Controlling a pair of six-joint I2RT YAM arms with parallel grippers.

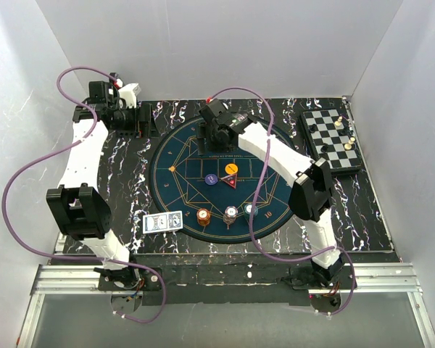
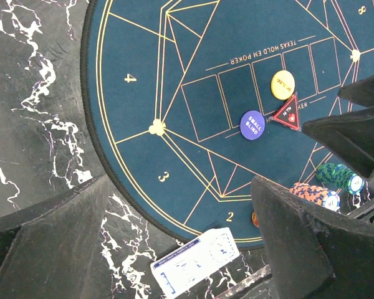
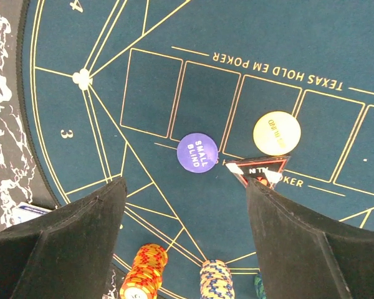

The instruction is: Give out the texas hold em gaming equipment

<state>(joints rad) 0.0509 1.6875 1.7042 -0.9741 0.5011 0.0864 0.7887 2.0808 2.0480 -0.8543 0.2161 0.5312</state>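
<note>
On the round mat (image 1: 181, 156) lie a blue "small blind" disc (image 1: 209, 179) (image 3: 197, 151), a yellow disc (image 1: 231, 170) (image 3: 277, 132) and a red-white triangle marker (image 1: 232, 181) (image 3: 257, 169). Near its front edge stand orange (image 1: 203, 216) (image 3: 143, 271), maroon (image 1: 230, 214) (image 3: 217, 280) and teal (image 1: 251, 210) chip stacks. A pack of cards (image 1: 163, 222) (image 2: 196, 260) lies just off the mat's near-left rim. My right gripper (image 1: 210, 134) (image 3: 184, 212) hovers open over the mat's far side, empty. High at the far left, my left gripper (image 1: 146, 122) (image 2: 181, 237) is open and empty.
A chessboard (image 1: 332, 138) with small pieces sits at the far right of the black marbled table (image 1: 362, 210). White walls enclose the table on three sides. The right arm's dark fingers (image 2: 355, 124) cut into the left wrist view.
</note>
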